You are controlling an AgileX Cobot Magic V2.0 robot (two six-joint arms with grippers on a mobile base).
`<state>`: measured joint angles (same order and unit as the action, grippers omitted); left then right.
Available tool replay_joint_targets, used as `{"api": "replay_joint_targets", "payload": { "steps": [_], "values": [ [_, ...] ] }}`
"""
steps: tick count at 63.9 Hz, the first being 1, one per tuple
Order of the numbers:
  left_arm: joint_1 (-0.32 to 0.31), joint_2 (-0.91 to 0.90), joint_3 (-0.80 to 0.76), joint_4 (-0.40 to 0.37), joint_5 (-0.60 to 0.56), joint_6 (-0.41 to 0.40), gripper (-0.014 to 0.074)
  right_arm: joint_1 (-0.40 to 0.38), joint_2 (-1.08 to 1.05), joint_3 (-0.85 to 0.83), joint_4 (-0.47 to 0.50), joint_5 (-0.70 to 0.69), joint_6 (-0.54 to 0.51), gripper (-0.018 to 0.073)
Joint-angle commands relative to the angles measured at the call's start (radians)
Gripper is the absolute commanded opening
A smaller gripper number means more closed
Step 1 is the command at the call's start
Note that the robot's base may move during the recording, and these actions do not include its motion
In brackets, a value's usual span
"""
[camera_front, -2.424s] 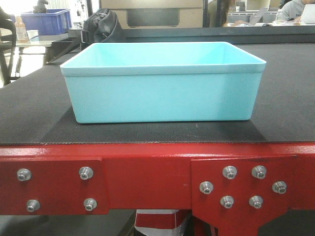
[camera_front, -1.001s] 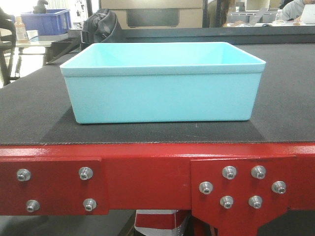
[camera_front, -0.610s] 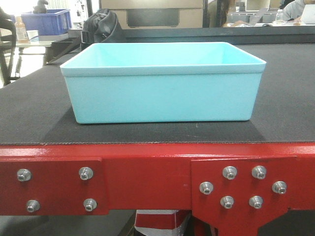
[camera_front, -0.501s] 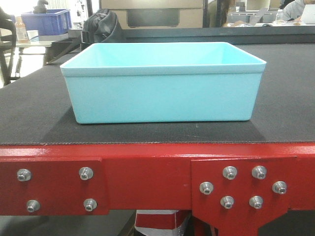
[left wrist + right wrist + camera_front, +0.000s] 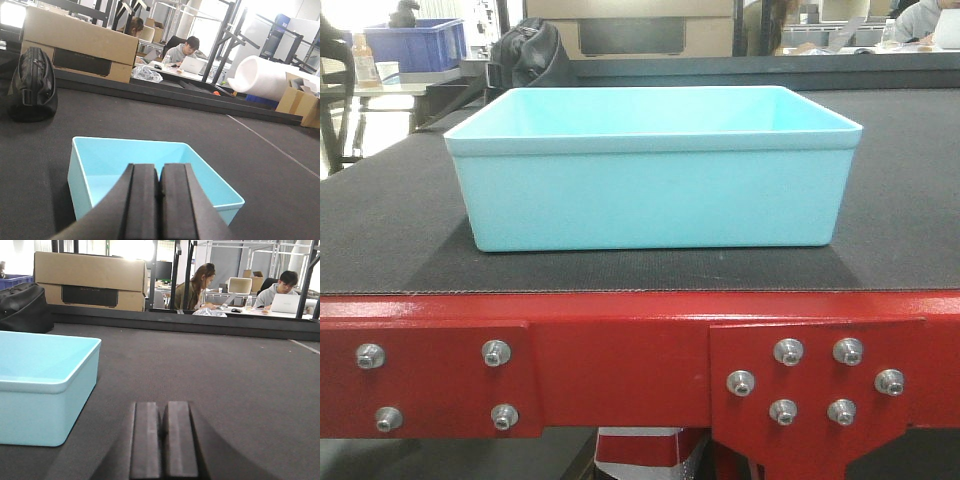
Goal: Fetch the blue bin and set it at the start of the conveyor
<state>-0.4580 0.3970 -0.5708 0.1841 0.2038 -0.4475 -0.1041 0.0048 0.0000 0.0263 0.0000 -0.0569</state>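
Black pads of left gripper (image 5: 160,200) sit pressed together w/ nothing between them, hovering above the near rim of the blue bin (image 5: 150,172). Right gripper (image 5: 162,440) likewise closed flat & empty, low over the belt just right of the bin (image 5: 47,385), not touching it. Bin rests upright & empty on the black belt of the conveyor start (image 5: 640,275), close behind the red frame edge w/ its silver bolts (image 5: 787,351). Vs. 2.4 s ago: bin in the same spot on the belt, same orientation; only a tiny frame shift, no real change. Beyond the bin: black bag (image 5: 31,85), cardboard box (image 5: 80,45), dark blue crate (image 5: 413,43) far left, two people at desks w/ a laptop (image 5: 285,303).
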Motion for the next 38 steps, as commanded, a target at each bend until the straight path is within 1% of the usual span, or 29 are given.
{"api": "replay_joint_targets", "payload": {
  "steps": [1,38],
  "values": [
    [-0.007,-0.005,0.0,0.004,-0.011,0.001,-0.0111,-0.003,-0.005,0.0,0.005,-0.021,0.013,-0.0163],
    [-0.007,-0.005,0.0,0.004,-0.011,0.001,-0.0111,0.007,-0.005,0.0,0.005,-0.025,0.013,-0.0163]
  ]
}}
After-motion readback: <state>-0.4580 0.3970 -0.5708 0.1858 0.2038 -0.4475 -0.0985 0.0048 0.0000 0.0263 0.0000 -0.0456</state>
